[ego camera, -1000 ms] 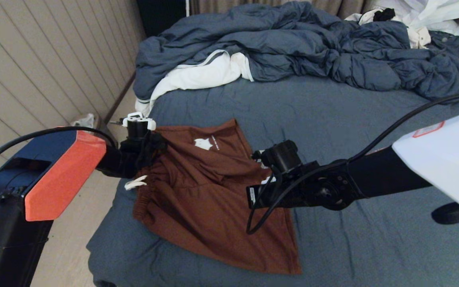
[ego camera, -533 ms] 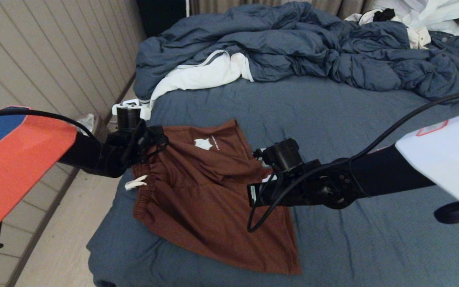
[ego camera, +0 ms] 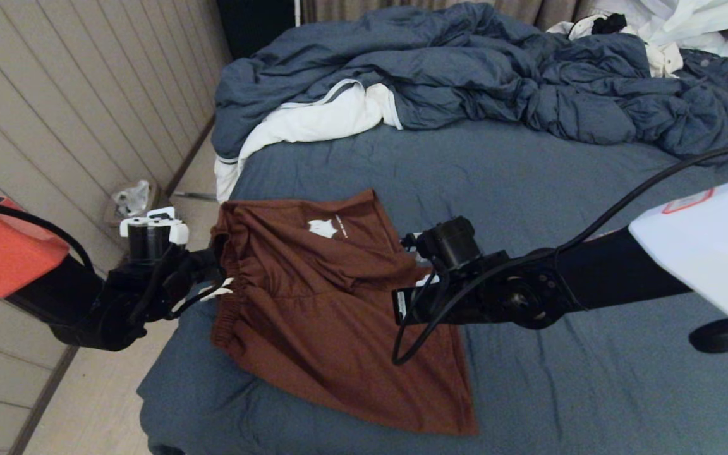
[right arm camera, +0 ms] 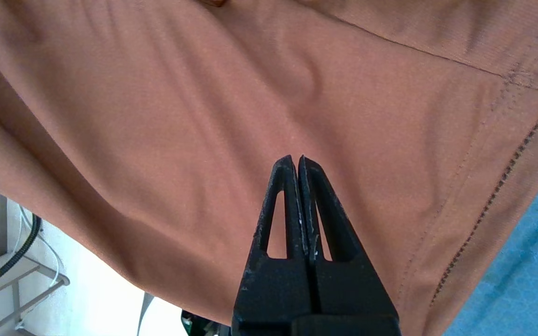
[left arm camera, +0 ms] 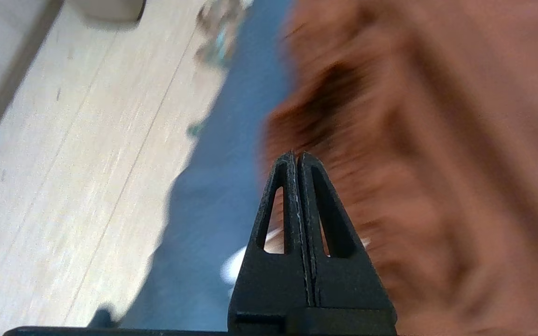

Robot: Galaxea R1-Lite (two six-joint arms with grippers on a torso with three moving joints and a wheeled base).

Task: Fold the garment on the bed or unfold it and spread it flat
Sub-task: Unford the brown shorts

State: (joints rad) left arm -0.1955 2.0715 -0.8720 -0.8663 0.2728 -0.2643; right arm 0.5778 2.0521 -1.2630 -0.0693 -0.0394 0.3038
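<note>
The garment (ego camera: 326, 303), rust-brown shorts with a small white logo (ego camera: 323, 227), lies partly spread on the near left part of the bed (ego camera: 528, 189). Its gathered waistband (ego camera: 228, 278) runs along the bed's left edge, with the far corner bunched up. My left gripper (ego camera: 211, 278) hovers just off that edge beside the waistband and the white drawstring (ego camera: 215, 292). It is shut (left arm camera: 297, 156) with nothing between its fingers. My right gripper (right arm camera: 296, 158) is shut and empty close above the garment's right leg. In the head view its wrist (ego camera: 465, 291) hides the fingers.
A rumpled blue duvet (ego camera: 465, 69) fills the far half of the bed, with white clothes (ego camera: 313, 120) under its left end and more (ego camera: 673, 25) at the far right. Bare floor (ego camera: 98, 392) and a panelled wall (ego camera: 54, 126) lie left of the bed.
My left arm has swung up and to the near left, from the waistband's far corner out past the bed's edge. That corner now shows, bunched. The right arm has barely moved.
</note>
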